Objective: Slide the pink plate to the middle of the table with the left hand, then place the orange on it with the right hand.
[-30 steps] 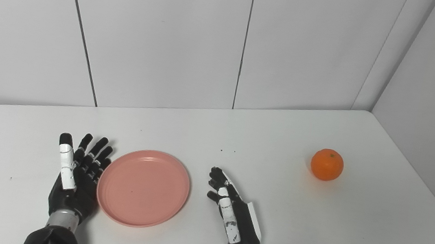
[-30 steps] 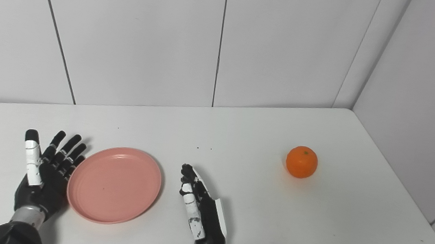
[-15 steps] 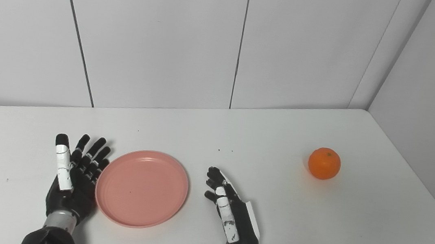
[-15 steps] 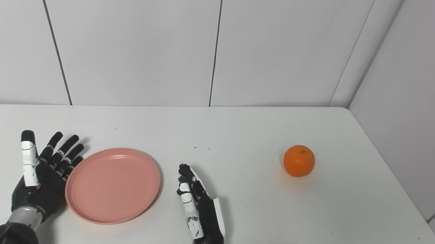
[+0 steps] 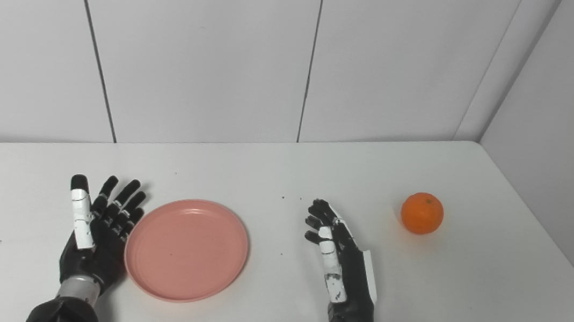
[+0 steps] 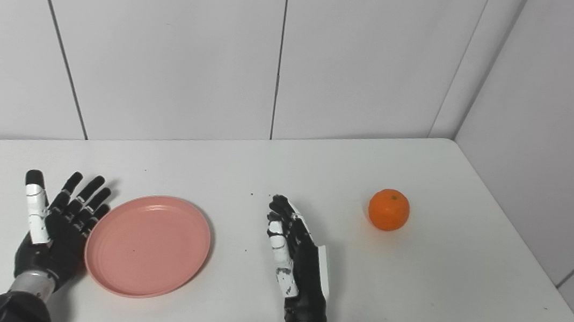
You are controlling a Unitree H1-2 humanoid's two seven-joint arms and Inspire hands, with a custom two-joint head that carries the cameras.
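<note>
Left eye view, orange [image 5: 422,213] well apart from right hand [image 5: 341,266] fingers [image 5: 319,220]

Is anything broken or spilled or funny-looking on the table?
Nothing is broken or spilled. The pink plate lies flat and bare, the orange sits whole near the table's right side, and the left hand and right hand are open. The only untidy bit is a few tiny dark specks on the white table.
</note>
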